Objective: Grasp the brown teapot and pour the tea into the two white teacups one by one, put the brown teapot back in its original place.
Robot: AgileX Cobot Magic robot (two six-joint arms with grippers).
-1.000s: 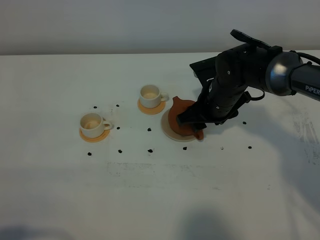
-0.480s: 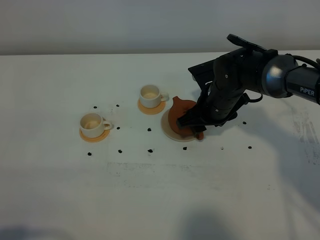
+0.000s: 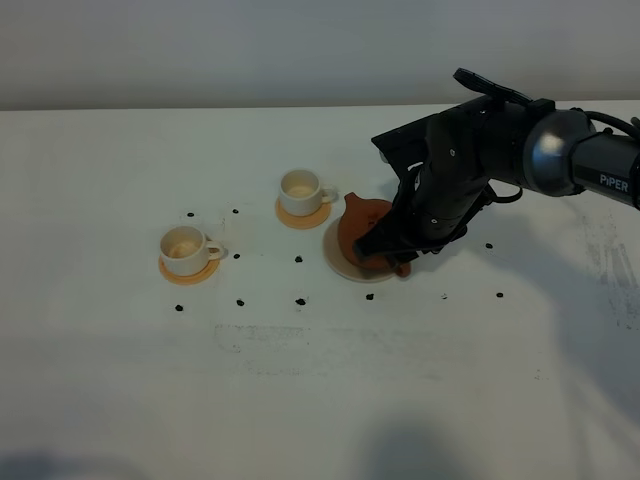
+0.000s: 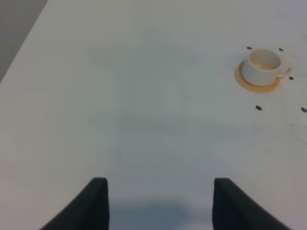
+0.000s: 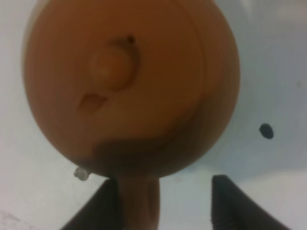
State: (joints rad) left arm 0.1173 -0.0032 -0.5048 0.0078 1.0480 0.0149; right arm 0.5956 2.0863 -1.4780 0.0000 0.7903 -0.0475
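The brown teapot stands on its pale beige disc, its spout pointing toward the far cup. My right gripper is down over the teapot's handle side. Its fingers straddle the handle, which lies against one finger with a gap to the other, so the gripper is open. Two white teacups sit on orange coasters, one at the left and one beside the spout. My left gripper is open over bare table and does not show in the exterior view.
Small black marks dot the white table around the cups and disc. The right arm's dark body hangs above the table to the right of the teapot. A grey wall runs behind the table's far edge.
The right arm has edged slightly left and lower onto the teapot's handle side. The teapot and both cups have not moved.
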